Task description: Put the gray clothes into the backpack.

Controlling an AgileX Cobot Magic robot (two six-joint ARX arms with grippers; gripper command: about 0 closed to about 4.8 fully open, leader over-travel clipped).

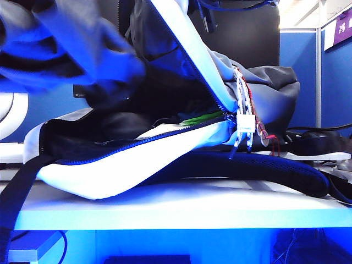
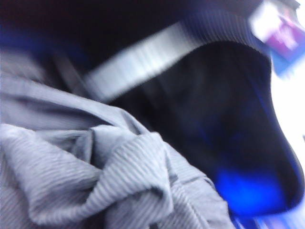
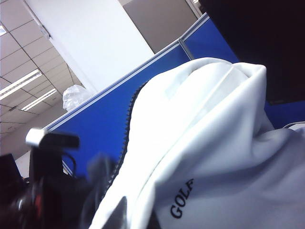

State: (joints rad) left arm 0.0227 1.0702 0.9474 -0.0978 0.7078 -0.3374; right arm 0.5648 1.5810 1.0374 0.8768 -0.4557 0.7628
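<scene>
While left fingers grip, gray clothes (image 2: 95, 176) bunch beneath

Gray clothes (image 2: 95, 176) bunched at unzipped white backpack (image 1: 137, 165) mouth

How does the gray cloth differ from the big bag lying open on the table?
The gray clothes are darker, ribbed and bunched in wrinkled folds; the backpack has smooth white panels with black zippers. The clothes hang above the opening, blurred, apparently held by the left gripper, whose jaws are hidden; the backpack rests on the table, its flap lifted by the right gripper, also hidden. Both are soft fabric.
</scene>
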